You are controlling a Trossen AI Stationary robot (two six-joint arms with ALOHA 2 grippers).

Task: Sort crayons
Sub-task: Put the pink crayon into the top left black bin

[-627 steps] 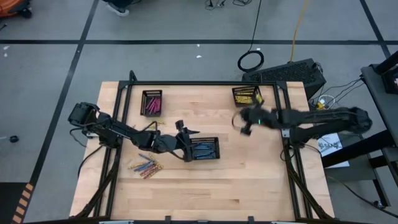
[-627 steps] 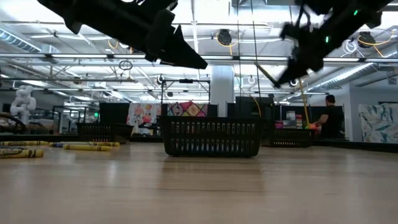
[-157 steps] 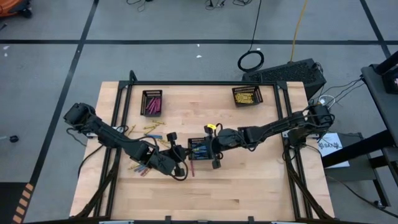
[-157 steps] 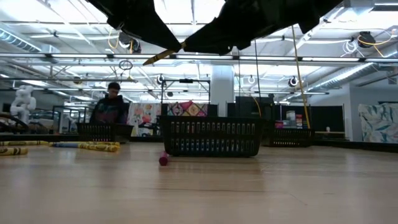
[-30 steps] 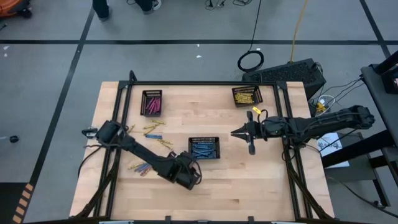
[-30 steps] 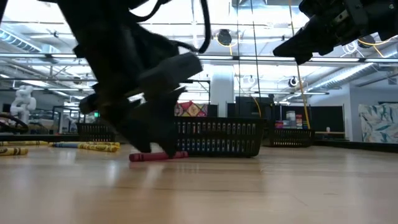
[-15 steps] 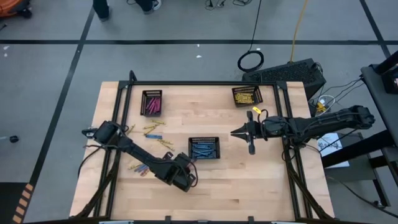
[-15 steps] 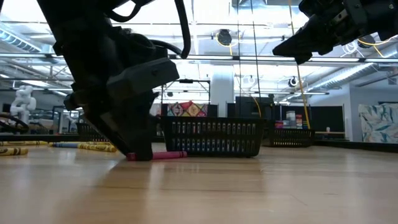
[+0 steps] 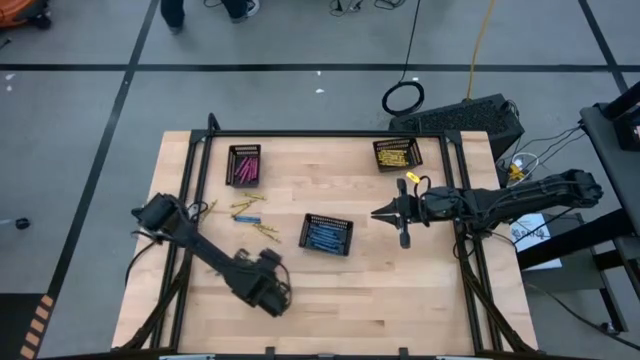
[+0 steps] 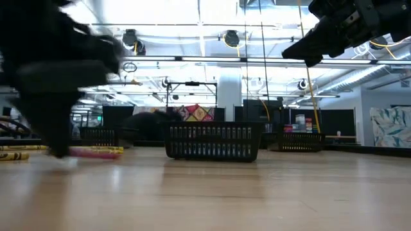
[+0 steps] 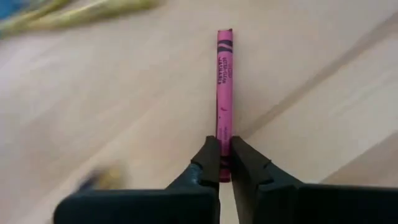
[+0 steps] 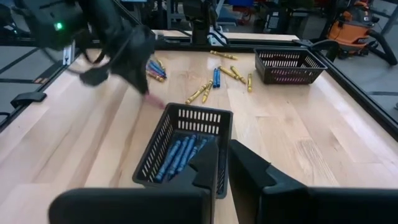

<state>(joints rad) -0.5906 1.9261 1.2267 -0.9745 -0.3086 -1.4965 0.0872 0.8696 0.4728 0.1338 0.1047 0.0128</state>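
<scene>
A pink crayon [image 11: 224,93] runs out from my left gripper [image 11: 224,163], which is shut on it near the table's front left [image 9: 268,292]. The low view shows this gripper blurred, with the pink crayon [image 10: 90,152] level at table height. Blue crayons fill the black mesh tray [image 9: 327,234] in the middle. Loose yellow and blue crayons [image 9: 248,210] lie on the wood left of it. My right gripper [image 9: 380,213] hangs shut and empty above the table, right of the blue tray [image 12: 186,146]. My left gripper pinches one end of the pink crayon [image 11: 223,155] between its two fingertips. The crayon points straight on from the fingers, along their line. It lies level just at the table top; whether it rests on the wood I cannot tell.
A tray of pink crayons [image 9: 244,165] stands at the far left and a tray of yellow ones [image 9: 397,153] at the far right. Bare wood stretches along the near edge [image 9: 400,310]. A person stands on the floor beyond the table [image 9: 175,12].
My left gripper has shut on the pink crayon's end and swung fast toward the table's left edge, taking the crayon away from the blue tray. The blue tray has turned a little askew. My right arm has drawn back to the right from over the blue tray.
</scene>
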